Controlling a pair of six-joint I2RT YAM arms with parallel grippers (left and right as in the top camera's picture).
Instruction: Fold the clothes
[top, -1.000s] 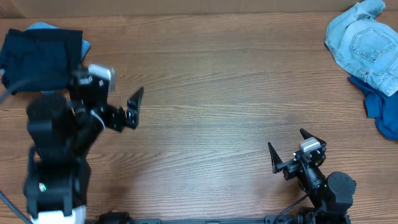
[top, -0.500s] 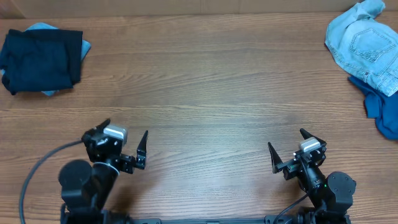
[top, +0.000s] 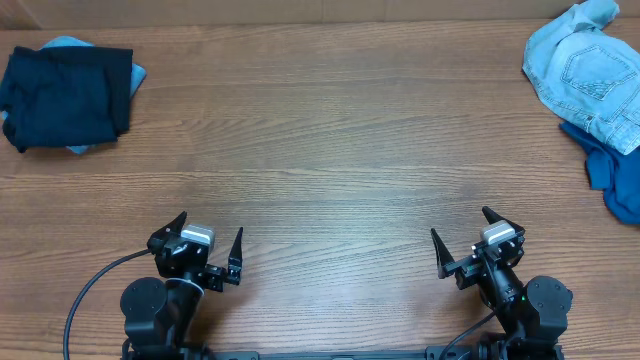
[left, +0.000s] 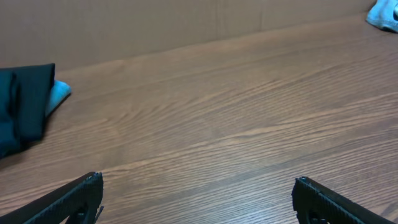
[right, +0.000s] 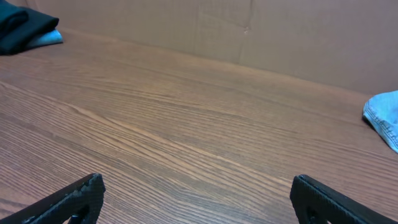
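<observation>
The folded dark navy shirt lies at the table's far left corner, on top of a pale blue piece. A denim garment and a mid-blue piece are heaped at the far right edge. Well apart from both heaps, by the near edge, the left end effector and right end effector are spread wide and grip nothing. Bare wood lies between them and the clothes.

- I see bright, even light across the counter, with only faint, soft shadows.
- The overhead picture is sharp, and the wood grain reads clearly.
- My wrist views are crisp up close and soften with distance.
</observation>
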